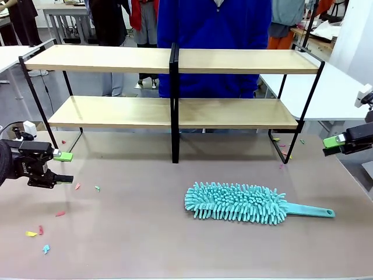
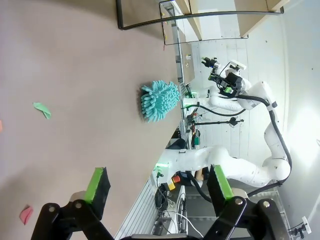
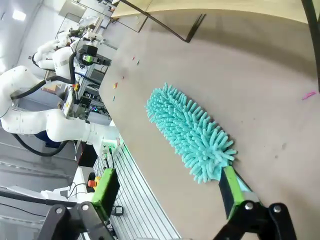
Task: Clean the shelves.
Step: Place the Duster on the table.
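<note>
**Both claws wide, duster lying on the surface in front of the shelves**

From the front camera I see the shelves point(image 1: 175, 111) standing across the far half of the surface point(image 1: 140, 233), two long light-wood boards on a thin black frame with a black centre post. Both boards look bare. A person in a blue top point(image 1: 213, 35) stands just behind them.

On the surface in front of the shelves, right of the centre post, lies a teal duster point(image 1: 236, 202), its shaggy head toward the middle and its flat handle pointing to my right.

My left claw point(image 1: 63, 167) hovers low at the left edge of the surface, well apart from the duster, its green-padded fingers spread wide with nothing between them; the left wrist camera confirms the gap. My right claw point(image 1: 333, 143) sits at the right edge, near the shelves' right end, above and beyond the duster handle. Its wrist camera shows the jaws wide and empty, with the duster head beyond them.

Small coloured scraps point(image 1: 44, 232) are scattered on the surface near the left claw, and a few more point(image 1: 285, 153) lie by the right foot of the shelves.
</note>
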{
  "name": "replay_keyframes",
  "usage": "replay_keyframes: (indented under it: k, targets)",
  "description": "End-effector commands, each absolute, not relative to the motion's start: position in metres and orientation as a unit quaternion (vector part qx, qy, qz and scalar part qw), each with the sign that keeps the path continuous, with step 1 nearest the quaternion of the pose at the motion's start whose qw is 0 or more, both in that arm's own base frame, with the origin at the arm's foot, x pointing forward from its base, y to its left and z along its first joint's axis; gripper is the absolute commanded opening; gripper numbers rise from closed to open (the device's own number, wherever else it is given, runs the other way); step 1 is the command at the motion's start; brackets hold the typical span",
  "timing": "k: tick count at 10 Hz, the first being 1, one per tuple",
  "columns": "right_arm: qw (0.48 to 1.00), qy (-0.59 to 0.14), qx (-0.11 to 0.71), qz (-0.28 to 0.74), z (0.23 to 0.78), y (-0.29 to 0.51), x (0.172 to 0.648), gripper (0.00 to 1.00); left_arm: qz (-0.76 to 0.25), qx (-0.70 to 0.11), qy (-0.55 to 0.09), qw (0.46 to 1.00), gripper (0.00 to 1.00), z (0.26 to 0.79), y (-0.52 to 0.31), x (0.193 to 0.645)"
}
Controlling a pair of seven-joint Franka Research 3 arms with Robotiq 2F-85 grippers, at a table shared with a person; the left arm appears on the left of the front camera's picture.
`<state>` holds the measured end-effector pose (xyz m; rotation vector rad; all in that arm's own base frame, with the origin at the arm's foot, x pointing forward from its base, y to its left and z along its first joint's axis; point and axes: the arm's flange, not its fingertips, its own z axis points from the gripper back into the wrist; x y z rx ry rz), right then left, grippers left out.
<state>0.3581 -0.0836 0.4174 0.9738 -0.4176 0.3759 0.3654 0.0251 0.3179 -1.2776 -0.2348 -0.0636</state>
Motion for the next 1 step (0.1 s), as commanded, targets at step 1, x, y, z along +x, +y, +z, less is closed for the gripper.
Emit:
replay_keyframes:
  k: [1]
  targets:
    - [0.849,-0.203,0.455,0.176,0.4168,-0.0838,0.3606,1.00,-0.024,-0.604,-0.117,0.788,1.00,0.3201,0.0207,0.3617]
